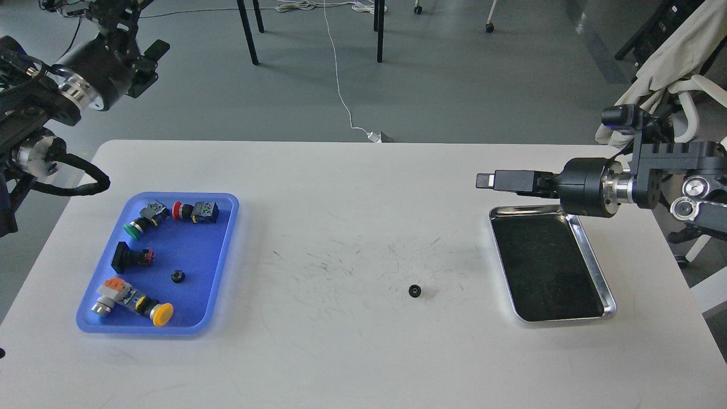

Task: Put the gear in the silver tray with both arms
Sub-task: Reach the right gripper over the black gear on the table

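Note:
A small black gear [414, 291] lies on the white table, in the middle and toward the front. The silver tray [592, 257] sits at the right with nothing on its dark bottom. My right gripper [487, 180] points left, slanting down, just above the tray's far left corner and well behind the gear. It shows side-on as one bar, so I cannot tell its fingers apart. My left gripper [139, 29] is raised at the far top left, off the table, its fingers apart and empty.
A blue plastic tray [224, 250] at the left holds several push-button switches and a second small black gear [178, 276]. Chair legs and cables lie on the floor behind the table. A cloth-draped chair [670, 51] stands at the far right.

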Controlling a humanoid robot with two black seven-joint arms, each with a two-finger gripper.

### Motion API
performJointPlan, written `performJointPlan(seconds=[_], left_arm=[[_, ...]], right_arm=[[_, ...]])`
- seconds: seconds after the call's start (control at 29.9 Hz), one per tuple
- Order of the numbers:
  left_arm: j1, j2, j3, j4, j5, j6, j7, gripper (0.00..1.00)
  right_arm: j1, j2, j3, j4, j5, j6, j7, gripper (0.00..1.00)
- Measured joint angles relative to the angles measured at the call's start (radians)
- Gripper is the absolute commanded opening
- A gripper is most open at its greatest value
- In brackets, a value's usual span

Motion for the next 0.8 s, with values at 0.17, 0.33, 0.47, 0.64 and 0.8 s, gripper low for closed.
performJointPlan(seconds=[0.17,0.33,0.47,0.64,0.8], left_arm=[[0.056,0.026,-0.017,0.0,-0.059,-0.041,0.0,0.98],[0.119,0.071,-0.047,0.001,-0.116,-0.072,0.0,0.98],[0.147,0.095,-0.062,0.0,-0.131,-0.08,0.0,0.98],[0.161,0.111,-0.067,0.001,-0.139,-0.083,0.0,0.98],[0.166,0.113,-0.067,0.003,-0.14,-0.082,0.0,0.98]], right_arm=[[0.049,0.082,-0.085,-0.008,-0.164,0.0,0.01,0.98],[0.076,0.177,-0.142,-0.059,-0.301,0.001,0.062,0.98],[0.089,0.269,-0.182,-0.127,-0.335,0.006,0.08,0.98],[0.136,0.377,-0.274,-0.156,-0.392,0.009,0.153,0.98],[0.16,0.477,-0.325,-0.189,-0.466,0.012,0.166,0.98]])
